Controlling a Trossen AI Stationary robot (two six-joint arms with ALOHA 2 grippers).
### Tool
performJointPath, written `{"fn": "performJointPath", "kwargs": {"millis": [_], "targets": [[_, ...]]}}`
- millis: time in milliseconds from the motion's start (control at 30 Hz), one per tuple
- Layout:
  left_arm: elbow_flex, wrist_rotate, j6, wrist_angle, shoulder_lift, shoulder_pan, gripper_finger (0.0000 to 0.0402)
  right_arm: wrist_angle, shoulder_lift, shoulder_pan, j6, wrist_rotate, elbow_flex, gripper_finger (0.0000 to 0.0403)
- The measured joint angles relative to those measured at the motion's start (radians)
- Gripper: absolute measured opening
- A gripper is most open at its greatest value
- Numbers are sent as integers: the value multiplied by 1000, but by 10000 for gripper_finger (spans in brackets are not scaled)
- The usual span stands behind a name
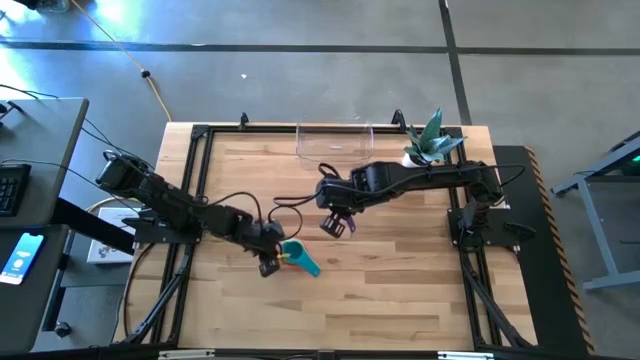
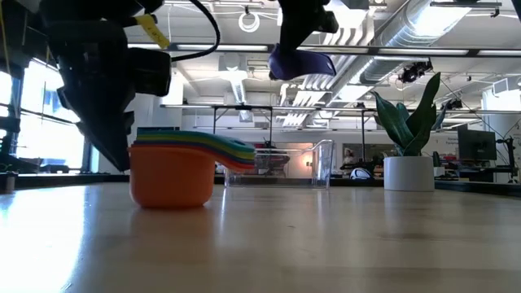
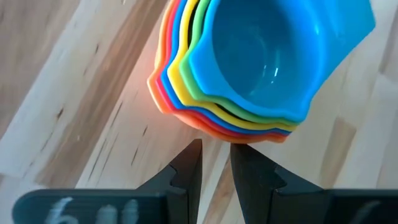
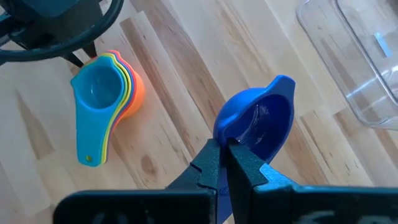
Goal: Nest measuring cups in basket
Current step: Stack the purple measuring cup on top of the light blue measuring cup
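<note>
While right gripper point(image 4: 222, 149) pinches a small blue-purple plastic scoop point(image 4: 261, 118) mid-frame, nested rainbow cups point(image 1: 298, 258) and empty clear bin point(image 1: 335, 140) await; left gripper point(image 3: 216, 163) narrow.

Bare tabletop point(image 1: 400, 290) lies open across the near half and the right side. The stack of nested cups point(image 1: 300, 259) sits left of centre, with the left gripper point(image 1: 268, 262) just beside it, blocking approach from that side. The right gripper point(image 1: 336, 225) hangs above mid-table, holding a blue cup point(image 4: 261, 118) clear of the wood. The basket point(image 1: 335, 140) and plant pot point(image 1: 417, 157) occupy the far edge; a gap separates them.
</note>
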Motion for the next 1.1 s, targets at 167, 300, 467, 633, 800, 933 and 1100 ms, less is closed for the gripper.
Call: {"fn": "performJointPath", "kwargs": {"millis": [167, 300, 467, 633, 800, 933, 1100], "targets": [[0, -3, 13, 37, 0, 7, 74, -7, 0, -11, -17, -3, 0, 0], [0, -5, 16, 51, 0, 14, 74, -9, 0, -16, -25, -3, 0, 0], [0, -26, 33, 91, 0, 28, 74, -10, 0, -16, -37, -4, 0, 0], [0, -31, 34, 131, 0, 46, 74, -10, 0, -16, -37, -7, 0, 0], [0, -17, 52, 116, 0, 52, 74, -13, 0, -16, -38, -7, 0, 0], [1, -2, 69, 69, 0, 51, 74, -18, 0, -16, -38, -7, -1, 0], [1, 39, 78, 37, -1, 53, 74, -19, 0, -16, -8, -35, -1, 0]]}}
